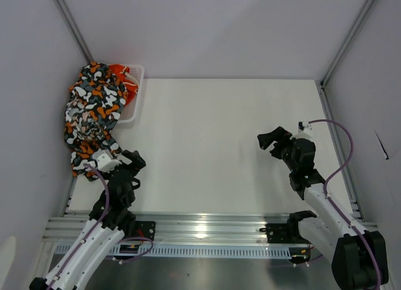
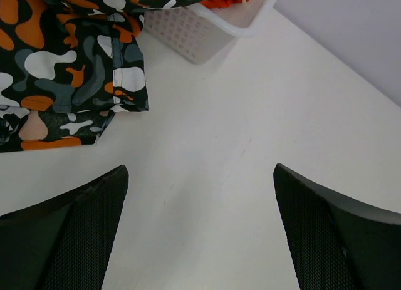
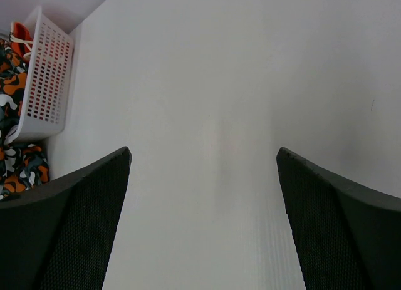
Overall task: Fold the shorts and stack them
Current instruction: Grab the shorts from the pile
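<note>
Okay, patterned shorts [image 1: 91, 118] lay along the table's [image 1: 219, 127] left edge, just past my left gripper [image 1: 127, 160]. Right gripper [image 1: 270, 141] sat well apart. Both stood wide apart, empty.

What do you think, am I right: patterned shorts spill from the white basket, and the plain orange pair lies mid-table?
Not quite. The orange shorts sit inside the basket, as the top view shows; the patterned shorts do spill from it.

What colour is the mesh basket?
White; the basket shows best in the right wrist view.
</note>
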`<action>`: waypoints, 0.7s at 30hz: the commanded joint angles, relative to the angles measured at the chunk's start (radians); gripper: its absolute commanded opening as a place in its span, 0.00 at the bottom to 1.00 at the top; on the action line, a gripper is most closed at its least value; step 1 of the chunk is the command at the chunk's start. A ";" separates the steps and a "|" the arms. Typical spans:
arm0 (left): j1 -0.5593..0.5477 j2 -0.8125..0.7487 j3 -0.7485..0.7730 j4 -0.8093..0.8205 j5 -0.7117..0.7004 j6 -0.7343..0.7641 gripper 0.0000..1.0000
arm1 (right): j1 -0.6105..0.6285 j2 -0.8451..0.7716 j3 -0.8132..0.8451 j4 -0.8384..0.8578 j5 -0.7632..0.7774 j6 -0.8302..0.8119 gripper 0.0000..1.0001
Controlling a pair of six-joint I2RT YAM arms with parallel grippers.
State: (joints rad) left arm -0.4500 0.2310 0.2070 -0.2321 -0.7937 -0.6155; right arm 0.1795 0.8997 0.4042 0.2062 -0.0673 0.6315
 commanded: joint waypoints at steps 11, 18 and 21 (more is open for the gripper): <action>0.132 0.371 0.317 -0.196 0.008 -0.187 0.99 | 0.054 0.045 -0.021 0.108 0.113 -0.024 0.99; 0.287 0.760 0.580 -0.266 0.079 -0.216 0.99 | 0.083 0.116 -0.018 0.137 0.110 -0.027 0.99; 0.347 0.859 0.684 -0.296 0.060 -0.208 0.99 | 0.092 0.134 -0.019 0.145 0.110 -0.030 1.00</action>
State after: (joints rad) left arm -0.1616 1.0359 0.7967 -0.4683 -0.7296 -0.8051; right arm 0.2611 1.0229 0.3855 0.2893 0.0231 0.6189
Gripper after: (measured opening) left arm 0.991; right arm 0.993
